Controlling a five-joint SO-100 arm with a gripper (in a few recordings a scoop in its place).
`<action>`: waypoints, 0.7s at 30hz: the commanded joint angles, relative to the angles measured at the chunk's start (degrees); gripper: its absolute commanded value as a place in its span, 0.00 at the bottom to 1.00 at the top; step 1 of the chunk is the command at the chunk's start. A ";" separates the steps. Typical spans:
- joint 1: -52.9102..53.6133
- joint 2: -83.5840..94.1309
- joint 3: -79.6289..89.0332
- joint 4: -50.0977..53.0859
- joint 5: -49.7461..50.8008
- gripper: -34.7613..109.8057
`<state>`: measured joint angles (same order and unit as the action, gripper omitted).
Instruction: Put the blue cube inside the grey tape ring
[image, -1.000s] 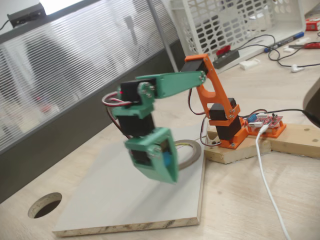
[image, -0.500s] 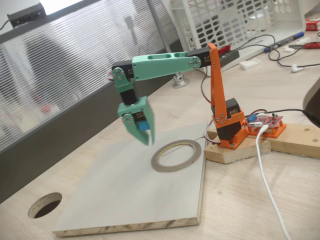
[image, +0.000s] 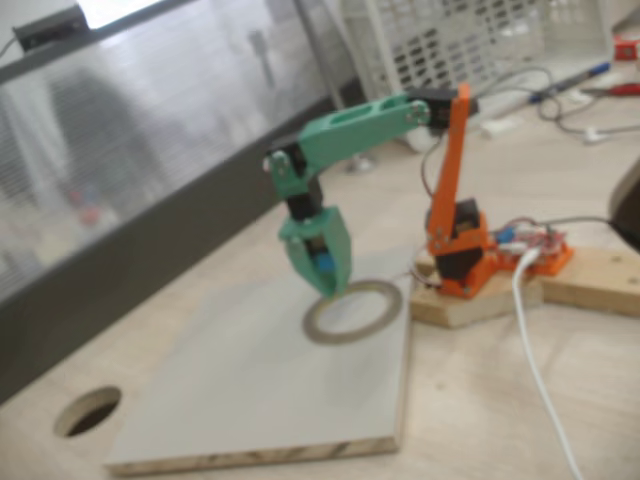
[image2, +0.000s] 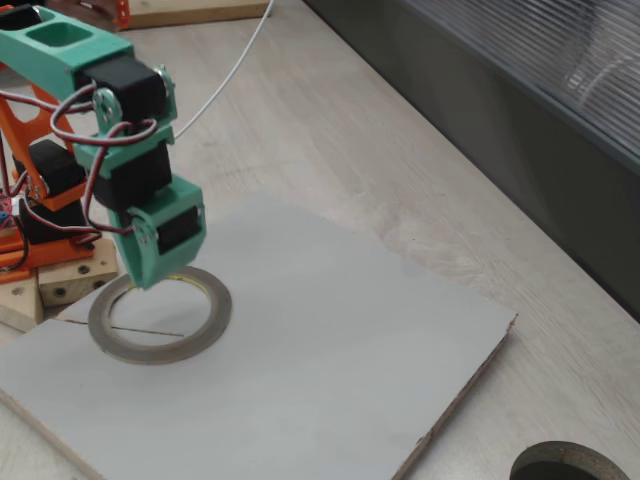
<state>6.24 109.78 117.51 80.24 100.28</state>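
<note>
So the green gripper (image: 328, 283) points down right over the edge of the grey tape ring (image: 353, 311), with the blue cube (image: 324, 263) pinched between its fingers, up off the board. In the other fixed view the gripper (image2: 150, 275) hangs over the ring's (image2: 160, 322) far rim, tip very close to it. The ring lies flat on the pale board (image: 240, 390), which sits on the desk (image: 480, 400).

Probably workshop bench: red circuit board (image: 528, 245), loose cables (image: 540, 385), plywood offcuts (image: 600, 280).
</note>
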 joint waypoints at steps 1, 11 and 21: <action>1.58 3.87 6.50 -6.59 0.62 0.26; 1.85 4.04 9.76 -10.90 0.62 0.26; 4.75 4.13 9.84 -10.90 0.70 0.26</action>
<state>8.17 111.36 126.83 69.52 100.11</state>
